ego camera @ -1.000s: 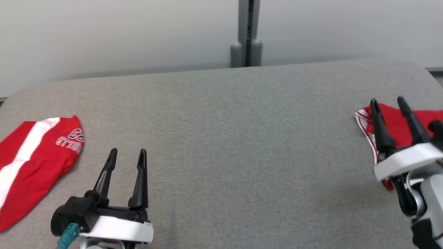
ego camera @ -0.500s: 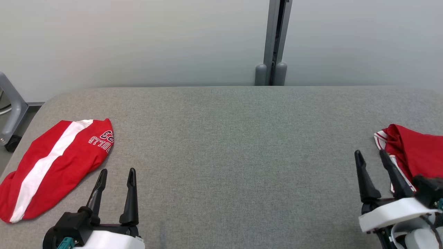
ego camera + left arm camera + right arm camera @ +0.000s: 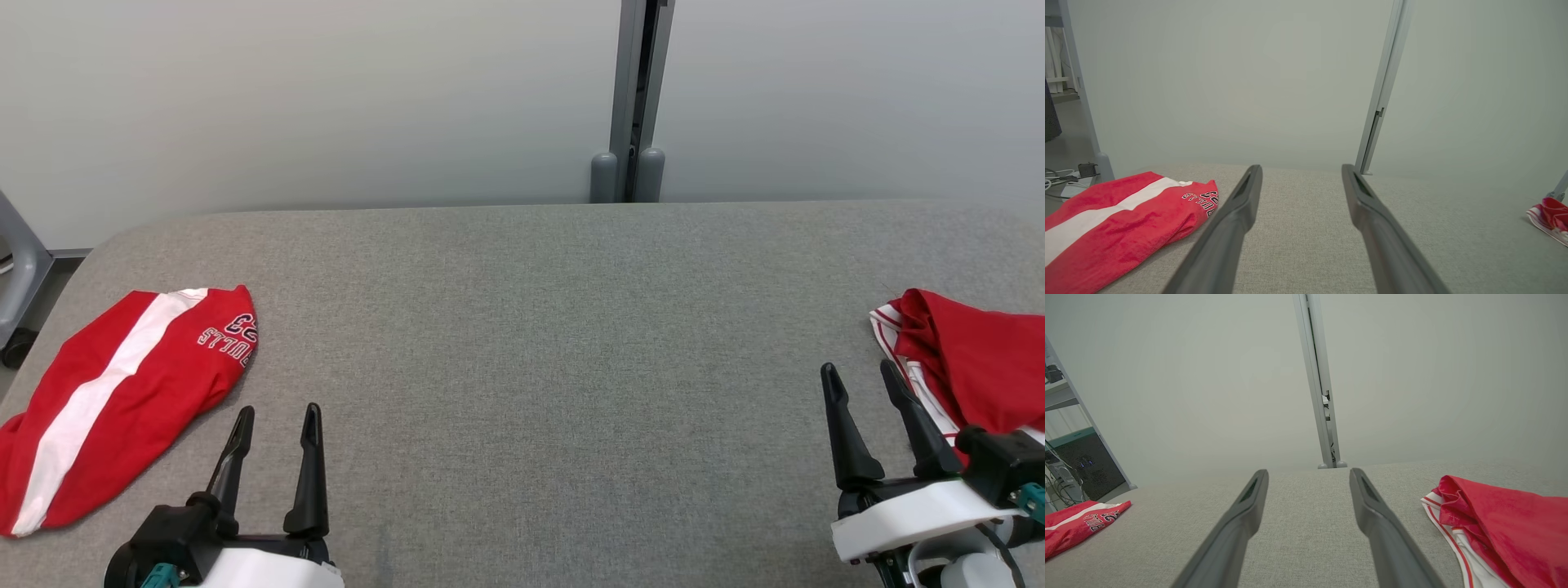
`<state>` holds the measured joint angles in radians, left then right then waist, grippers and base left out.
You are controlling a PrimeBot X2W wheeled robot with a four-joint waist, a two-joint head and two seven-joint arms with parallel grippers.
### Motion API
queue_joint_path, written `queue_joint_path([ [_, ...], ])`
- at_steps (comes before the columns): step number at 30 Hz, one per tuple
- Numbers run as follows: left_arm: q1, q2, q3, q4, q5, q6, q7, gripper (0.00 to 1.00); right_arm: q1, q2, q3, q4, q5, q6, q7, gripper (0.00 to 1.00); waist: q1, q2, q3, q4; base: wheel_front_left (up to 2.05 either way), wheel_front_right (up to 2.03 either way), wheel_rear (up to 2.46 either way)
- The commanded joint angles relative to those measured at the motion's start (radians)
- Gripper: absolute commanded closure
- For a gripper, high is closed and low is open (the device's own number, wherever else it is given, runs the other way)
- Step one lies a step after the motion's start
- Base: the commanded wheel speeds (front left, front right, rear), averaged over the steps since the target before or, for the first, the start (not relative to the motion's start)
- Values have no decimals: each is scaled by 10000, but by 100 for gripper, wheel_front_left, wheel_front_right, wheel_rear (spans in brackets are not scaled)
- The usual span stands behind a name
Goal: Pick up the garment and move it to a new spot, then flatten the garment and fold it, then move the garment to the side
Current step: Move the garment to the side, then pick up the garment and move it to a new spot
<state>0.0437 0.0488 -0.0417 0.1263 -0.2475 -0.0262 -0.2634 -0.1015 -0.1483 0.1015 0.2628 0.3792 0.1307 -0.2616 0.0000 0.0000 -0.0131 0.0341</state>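
A red garment with a white stripe and printed lettering (image 3: 114, 392) lies folded at the table's left edge, also seen in the left wrist view (image 3: 1114, 220) and the right wrist view (image 3: 1077, 524). A second red garment with white trim (image 3: 967, 363) lies crumpled at the right edge, shown close in the right wrist view (image 3: 1494, 526) and far off in the left wrist view (image 3: 1549, 214). My left gripper (image 3: 276, 412) stands open just right of the striped garment, holding nothing. My right gripper (image 3: 859, 374) is open and empty, just left of the crumpled garment.
The grey fabric table (image 3: 539, 343) stretches wide between the two garments. A pale wall with a grey vertical post (image 3: 633, 98) stands behind it. A grey frame leg with a wheel (image 3: 16, 278) sits off the far left corner.
The head camera has tilted and shifted, showing more wall and table. My right gripper has drawn back off the crumpled red garment and now sits lower, beside it. Both grippers stay open.
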Motion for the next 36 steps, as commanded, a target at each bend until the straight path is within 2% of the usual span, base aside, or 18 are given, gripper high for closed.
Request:
queue_joint_path([
  [1,54,35,-6,-21,-42,36,-14,0,100,-13,-34,-106,-25,2,-43,0,0,0,3,-7,0,0,0],
  [9,26,35,-112,-35,-93,49,-14,0,111,-17,-1,-32,-44,2,-44,0,0,0,28,74,0,0,0],
  [14,-148,36,-23,19,10,-12,-14,0,99,23,156,-24,179,2,-44,0,0,0,57,448,0,0,0],
  [36,-123,35,572,84,153,-184,-14,0,-154,31,1000,109,615,2,-44,0,0,0,-30,4017,0,0,0],
])
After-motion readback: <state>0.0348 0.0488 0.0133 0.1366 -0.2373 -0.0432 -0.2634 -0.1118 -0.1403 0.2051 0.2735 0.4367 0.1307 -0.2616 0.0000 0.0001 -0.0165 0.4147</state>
